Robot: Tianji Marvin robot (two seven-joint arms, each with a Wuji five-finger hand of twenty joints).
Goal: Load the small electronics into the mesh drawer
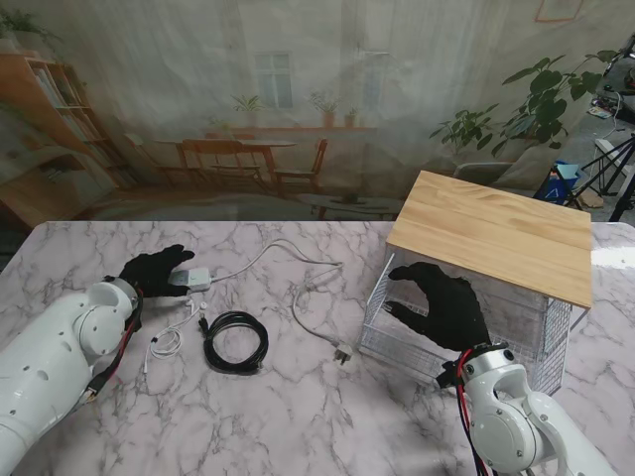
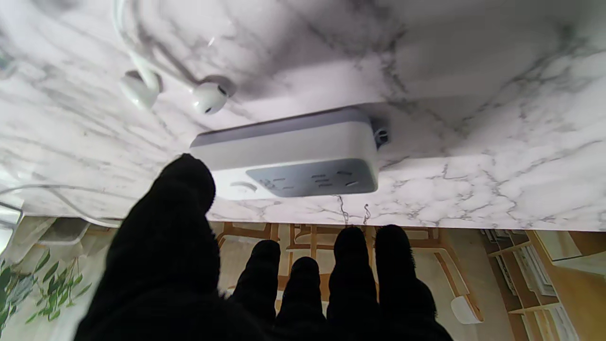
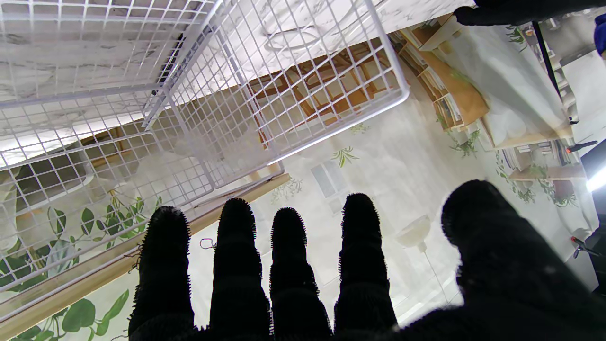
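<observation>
Your left hand (image 1: 154, 270) is reaching the power strip (image 1: 190, 280), fingers spread and gripping nothing.
Rigid, smooth, light: pinch its long sides; its cord (image 1: 288, 260) is trailing across the counter (image 1: 298, 416). Your right hand (image 1: 446, 305) is hovering open at the mesh drawer (image 1: 397, 332).

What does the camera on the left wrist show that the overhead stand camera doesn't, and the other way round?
Only the left wrist view shows the power strip's socket face and the earbuds' heads up close. Only the stand view shows the mesh drawer under its wooden top, the right robot hand over it, and the coiled black cable. Both show the left robot hand at the power strip on the marble table.
</observation>
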